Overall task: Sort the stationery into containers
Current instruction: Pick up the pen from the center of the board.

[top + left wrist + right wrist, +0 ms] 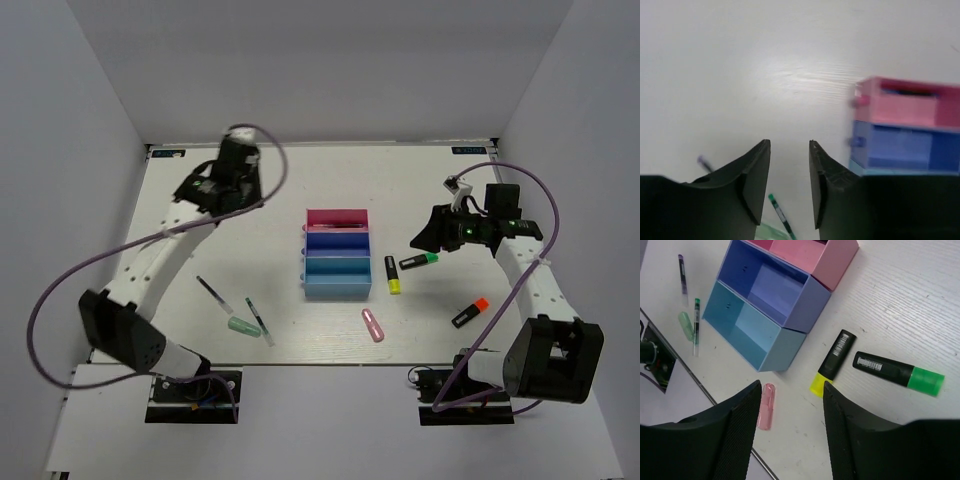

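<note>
Top external view: three joined trays sit mid-table [300, 180], in a row running far to near.
Tray order: pink tray [337, 212] farthest, dark blue tray [310, 241] in the middle, light blue tray [337, 290] nearest.
Right of the trays: yellow-capped highlighter [392, 275] lies on the table just beside the light blue tray. The green-capped highlighter [419, 261] is near it, further right.
Near right: orange-capped highlighter [469, 313] lies on its own, well apart from the trays.
Near side: pink stick [373, 325] lies on the table, near the light blue tray's near-right corner.
Left of the trays: far pen [213, 292] and near pen [259, 320] lie slanted on the table, with the mint stick [243, 326] just beside the near pen.
Left gripper [790, 145]: up over the far-left table, jaws a modest way apart, nothing between them. Its wrist view is blurred, with the trays at its right edge.
Right gripper [790, 387]: hovers over the right side, above the yellow-capped and green-capped highlighters. Its jaws stand well apart and hold nothing.
</note>
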Controlling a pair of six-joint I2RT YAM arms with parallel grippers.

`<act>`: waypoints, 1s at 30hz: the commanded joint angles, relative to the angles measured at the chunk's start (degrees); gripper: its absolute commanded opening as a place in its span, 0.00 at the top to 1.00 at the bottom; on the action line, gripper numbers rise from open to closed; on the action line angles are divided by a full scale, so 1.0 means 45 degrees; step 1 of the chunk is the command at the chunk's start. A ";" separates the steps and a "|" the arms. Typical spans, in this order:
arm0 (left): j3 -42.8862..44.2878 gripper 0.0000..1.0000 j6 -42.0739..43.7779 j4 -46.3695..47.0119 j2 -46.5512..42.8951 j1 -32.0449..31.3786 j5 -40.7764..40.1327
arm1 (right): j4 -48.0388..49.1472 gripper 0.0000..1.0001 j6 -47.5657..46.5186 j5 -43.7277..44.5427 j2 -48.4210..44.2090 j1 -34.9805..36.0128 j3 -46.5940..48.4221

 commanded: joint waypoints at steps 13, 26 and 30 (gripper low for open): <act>-0.8413 0.46 -0.7872 -0.1411 -0.1910 0.7278 0.3843 | -0.0342 0.45 0.0208 0.0102 0.0096 0.0043 0.0472; -0.8843 0.47 -0.7678 -0.0063 -0.0208 0.7063 0.3474 | -0.0303 0.46 0.0149 0.0200 0.0193 -0.0035 0.0472; -0.9058 0.49 -0.7191 -0.0003 -0.0033 0.7063 0.2909 | -0.0264 0.46 0.0130 0.0160 0.0213 -0.0016 0.0472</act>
